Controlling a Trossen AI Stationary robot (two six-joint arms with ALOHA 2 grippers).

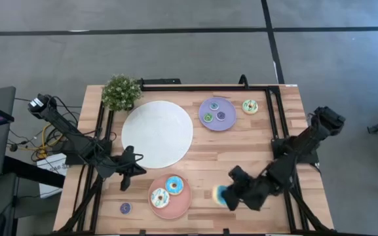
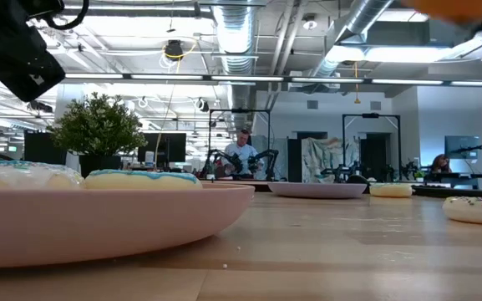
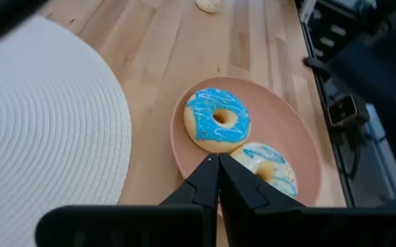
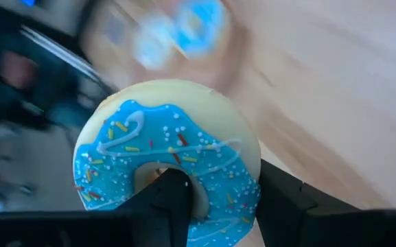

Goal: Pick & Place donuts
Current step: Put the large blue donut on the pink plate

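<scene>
My right gripper (image 1: 223,195) hovers over the near right part of the table, right of the pink plate (image 1: 179,208), shut on a larger donut (image 4: 167,165) with blue icing and sprinkles. Two larger donuts lie flat on that plate: a light blue one (image 3: 217,127) and a white one with blue lines (image 3: 268,168). My left gripper (image 3: 215,171) is shut and empty, hanging just left of the pink plate (image 3: 290,130). Three mini donuts (image 1: 215,113) lie on the lilac plate (image 1: 229,122), a pale green donut (image 1: 250,106) beside it, and a purple mini donut (image 1: 125,208) near the front edge. My right gripper holds the sprinkled donut with one finger (image 4: 171,199) through its hole and the other finger (image 4: 283,199) outside the ring's pale rim (image 4: 249,147). The donut is lifted clear of the table, its iced face turned toward the wrist camera.
A large round white woven mat (image 1: 157,134) fills the table's middle left, with a potted plant (image 1: 121,92) at the far left corner. Black frame rails (image 1: 277,124) run along the sides. In the low view another pale sprinkled donut (image 2: 479,209) lies at the right.
</scene>
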